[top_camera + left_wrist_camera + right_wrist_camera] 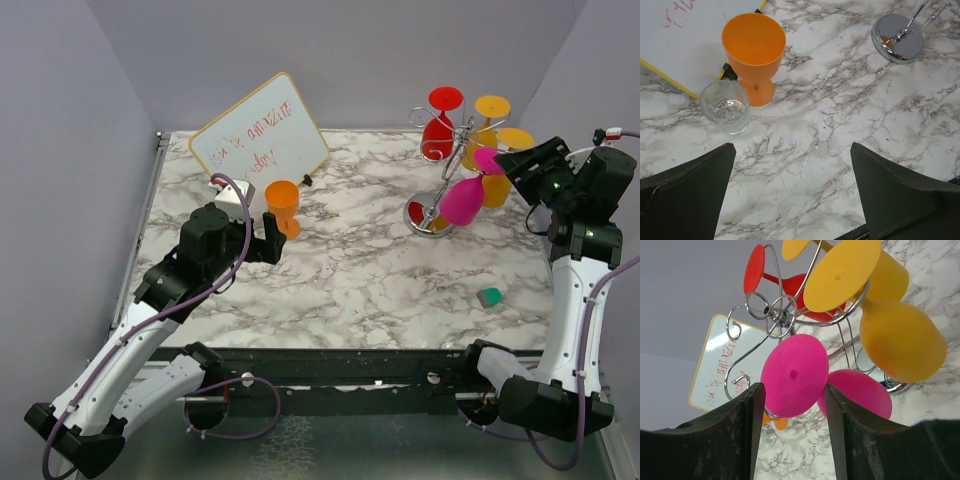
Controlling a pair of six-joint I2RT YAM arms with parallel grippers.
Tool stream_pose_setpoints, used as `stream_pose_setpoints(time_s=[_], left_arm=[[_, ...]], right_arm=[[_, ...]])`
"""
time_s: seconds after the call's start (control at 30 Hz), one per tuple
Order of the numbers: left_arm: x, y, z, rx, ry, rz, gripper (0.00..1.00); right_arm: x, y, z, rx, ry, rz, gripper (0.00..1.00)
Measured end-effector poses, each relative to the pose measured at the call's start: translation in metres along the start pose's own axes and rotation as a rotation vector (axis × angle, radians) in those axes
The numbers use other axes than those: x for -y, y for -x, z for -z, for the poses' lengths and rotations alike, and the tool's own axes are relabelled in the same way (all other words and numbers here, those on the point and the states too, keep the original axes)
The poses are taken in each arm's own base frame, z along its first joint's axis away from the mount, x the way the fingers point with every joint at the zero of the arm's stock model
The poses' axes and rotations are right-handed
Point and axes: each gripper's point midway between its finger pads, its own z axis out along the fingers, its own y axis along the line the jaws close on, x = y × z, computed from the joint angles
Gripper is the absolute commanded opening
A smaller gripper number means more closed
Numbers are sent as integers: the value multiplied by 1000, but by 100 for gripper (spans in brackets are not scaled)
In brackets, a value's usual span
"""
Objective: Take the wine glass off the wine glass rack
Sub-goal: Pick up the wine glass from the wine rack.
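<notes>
The wine glass rack (447,165) stands at the back right on its round mirrored base (428,216). A pink wine glass (465,198) hangs upside down from it, with a red glass (438,130) and orange-yellow glasses (495,120). My right gripper (505,165) is open at the pink glass's foot. In the right wrist view the gripper (792,407) has a finger on each side just below the pink foot disc (795,375), with the pink bowl (860,392) behind. My left gripper (275,240) is open and empty over the marble (792,195).
An orange goblet (754,55) stands upright by a small clear glass (726,106) and a leaning whiteboard (260,140) at the back left. A small green block (489,296) lies at the front right. The rack's base also shows in the left wrist view (897,37).
</notes>
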Motion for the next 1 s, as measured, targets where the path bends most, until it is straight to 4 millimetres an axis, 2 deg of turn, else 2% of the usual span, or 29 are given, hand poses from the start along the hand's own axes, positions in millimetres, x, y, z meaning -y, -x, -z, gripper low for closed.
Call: stream_pose_setpoints(time_s=[0.2,0.47,0.63,0.77,0.83,1.0], left_arm=[[0,0,0,0,0,1,99],[0,1,2,6,-2,2,99],[0,1,2,8,-2,2,99],[0,1,2,8,-2,3,99],[0,1,2,8,-2,2,99],[0,1,2,7,-2,2,99]], right_arm=[[1,0,-2,6,4,-4,55],[11,-9,-9,-12,-9,-30,44],[10,-8,-9,-8,0,-28,43],[9,-7,-9,-5,2,-22,34],[9,-8,-8,-5,3,-20,25],[5,-5,-7,7,20,-13,24]])
